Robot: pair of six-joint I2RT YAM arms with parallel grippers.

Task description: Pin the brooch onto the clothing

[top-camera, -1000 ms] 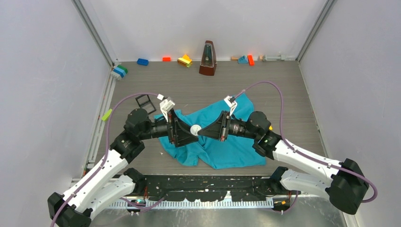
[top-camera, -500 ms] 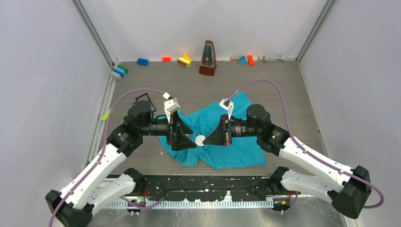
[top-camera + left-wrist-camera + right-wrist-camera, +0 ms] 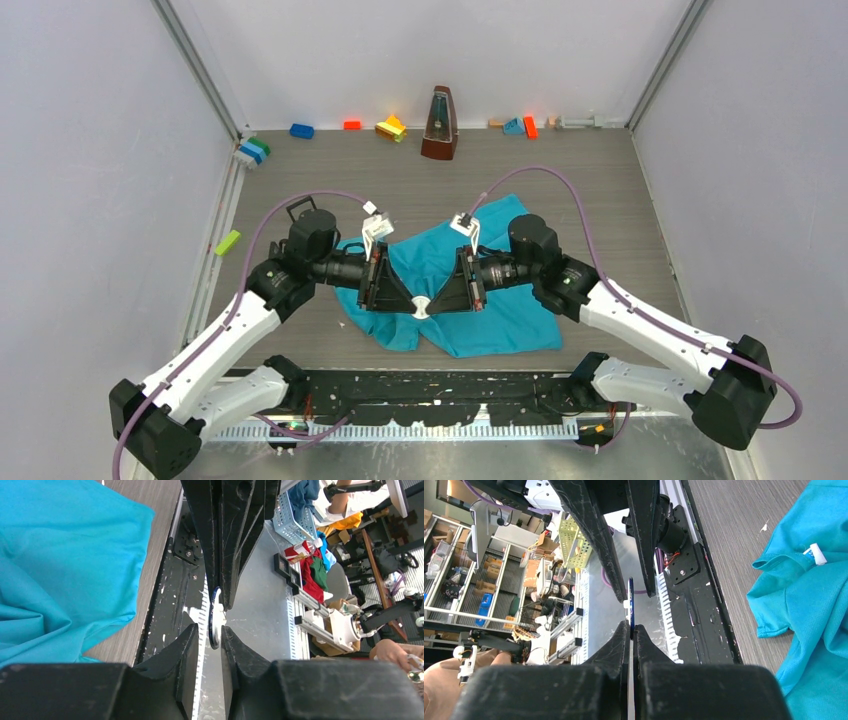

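The brooch (image 3: 422, 306), a small white round disc, hangs high above the near part of the teal-blue clothing (image 3: 500, 315), which lies crumpled on the table. My right gripper (image 3: 433, 302) comes in from the right and is shut on one edge of the brooch (image 3: 630, 600). My left gripper (image 3: 412, 302) faces it from the left. Its jaws stand narrowly apart around the brooch's (image 3: 216, 620) other edge. One left finger touches the disc and a small gap shows at the other (image 3: 210, 628). The clothing's white neck label (image 3: 816, 554) shows in the right wrist view.
A brown metronome (image 3: 439, 123) stands at the back wall among several coloured toy bricks (image 3: 391, 128). A green piece (image 3: 227, 242) lies by the left rail. The black base plate (image 3: 440, 385) runs along the near edge, just below the grippers.
Both grippers have moved towards the near edge, carrying the brooch lower over the clothing. The left jaws narrowed around the brooch. The right gripper stayed shut on it.
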